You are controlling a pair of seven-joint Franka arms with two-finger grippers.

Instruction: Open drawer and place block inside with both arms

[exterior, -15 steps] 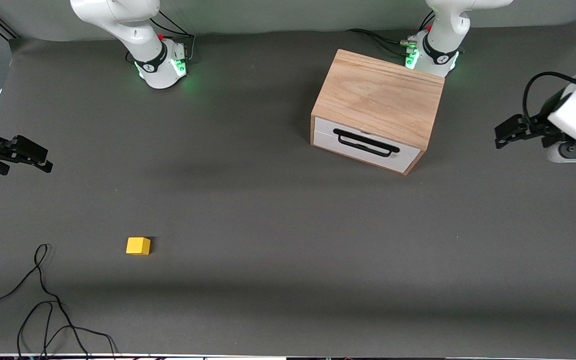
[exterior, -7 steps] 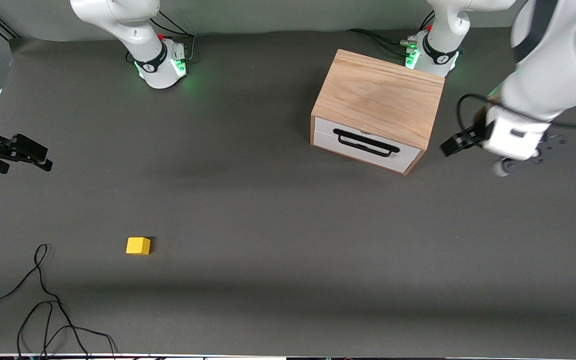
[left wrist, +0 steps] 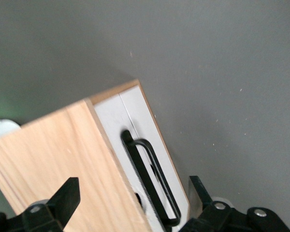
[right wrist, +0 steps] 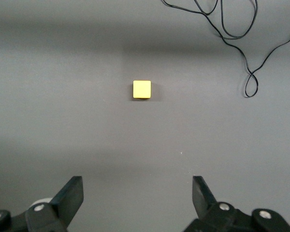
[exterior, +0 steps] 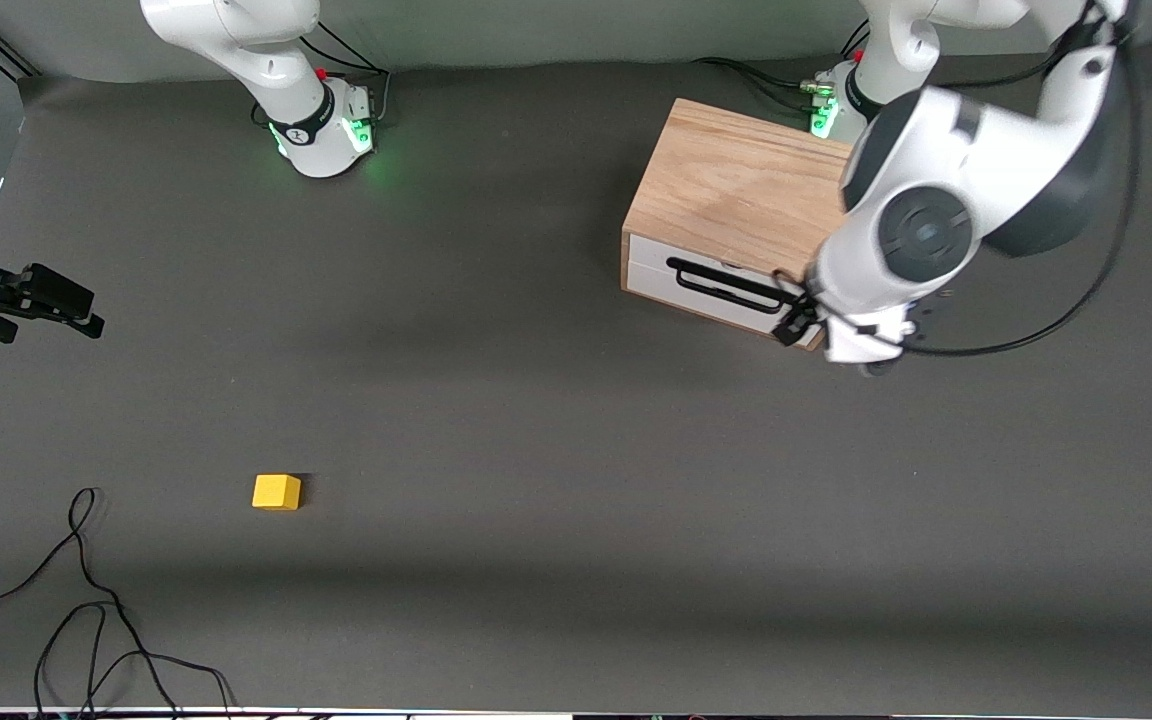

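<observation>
Our left tool (left wrist: pixel 133 200) hangs wide open and empty just in front of the shut drawer (exterior: pixel 706 285), by its black handle (exterior: pixel 726 285), near the bench's edge by the arm bases. We see the right tool (right wrist: pixel 137 200), open and empty too, waiting over the bench's right-arm end, the block (exterior: pixel 276 492) nearer the front edge.
</observation>
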